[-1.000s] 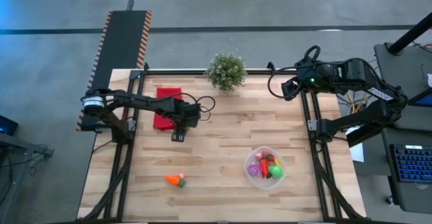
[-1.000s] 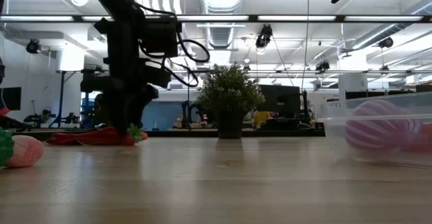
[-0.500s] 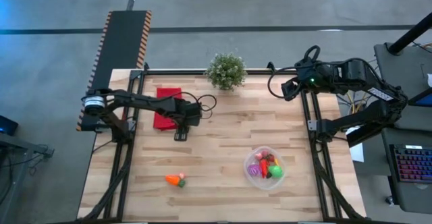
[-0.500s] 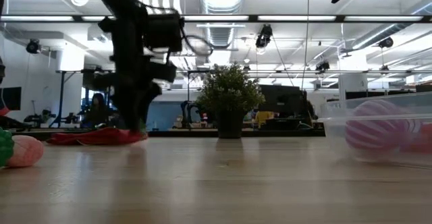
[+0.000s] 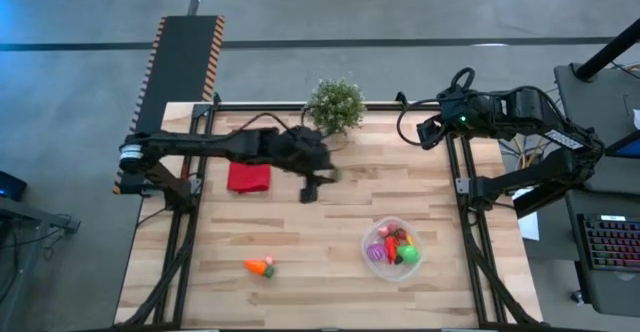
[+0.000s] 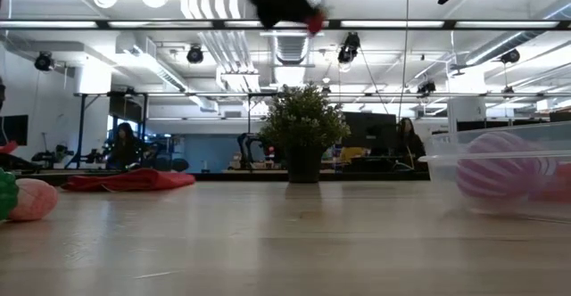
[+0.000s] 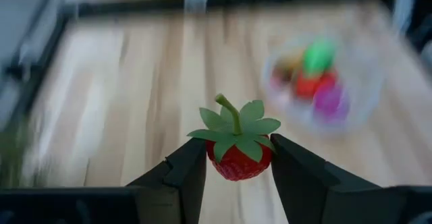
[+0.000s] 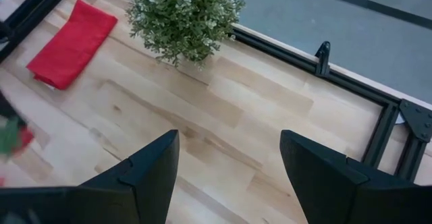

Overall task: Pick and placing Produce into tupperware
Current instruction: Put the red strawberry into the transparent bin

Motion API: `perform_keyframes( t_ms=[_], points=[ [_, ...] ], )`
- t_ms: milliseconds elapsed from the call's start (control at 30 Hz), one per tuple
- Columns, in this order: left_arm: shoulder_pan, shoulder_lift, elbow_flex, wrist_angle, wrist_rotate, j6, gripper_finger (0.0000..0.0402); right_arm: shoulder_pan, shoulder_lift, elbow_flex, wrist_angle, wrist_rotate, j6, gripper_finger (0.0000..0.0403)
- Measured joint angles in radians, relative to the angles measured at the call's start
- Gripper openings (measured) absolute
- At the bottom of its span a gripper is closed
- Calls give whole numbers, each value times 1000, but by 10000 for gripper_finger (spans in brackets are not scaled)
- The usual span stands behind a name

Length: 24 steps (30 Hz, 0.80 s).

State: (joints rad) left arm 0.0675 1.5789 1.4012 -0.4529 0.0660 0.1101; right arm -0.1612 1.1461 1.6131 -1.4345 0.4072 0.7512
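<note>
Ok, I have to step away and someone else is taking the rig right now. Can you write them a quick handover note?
Left gripper: shut on a toy strawberry, raised over the table's middle, near the potted plant.
Right gripper: open, empty, parked at the table's far right corner.
Tupperware: front right of the table, already holding several produce pieces.
Carrot: loose on the table, front left.
Red cloth: back left, not part of the job.
Left: drop the strawberry in the tupperware, then fetch the carrot.

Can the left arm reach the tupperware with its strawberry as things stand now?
Probably yes: the left gripper, shut on the strawberry, is raised over bare table, with nothing between it and the open tupperware.
</note>
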Motion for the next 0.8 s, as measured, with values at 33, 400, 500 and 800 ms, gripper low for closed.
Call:
perform_keyframes(
  t_ms=[33, 400, 500, 800],
  points=[
    [-9, 21, 35, 29, 4, 0, 136, 0, 0, 0, 0, 0, 0, 249],
    [-138, 365, 352, 0, 48, 0, 136, 0, -6, 0, -4, -19, 16, 249],
    [-165, 447, 434, -8, 78, -1, 136, 0, -8, 0, -7, -21, 23, 249],
    [-229, 606, 554, -76, 113, -2, 136, 0, -11, 0, -14, -22, 53, 249]
  ],
)
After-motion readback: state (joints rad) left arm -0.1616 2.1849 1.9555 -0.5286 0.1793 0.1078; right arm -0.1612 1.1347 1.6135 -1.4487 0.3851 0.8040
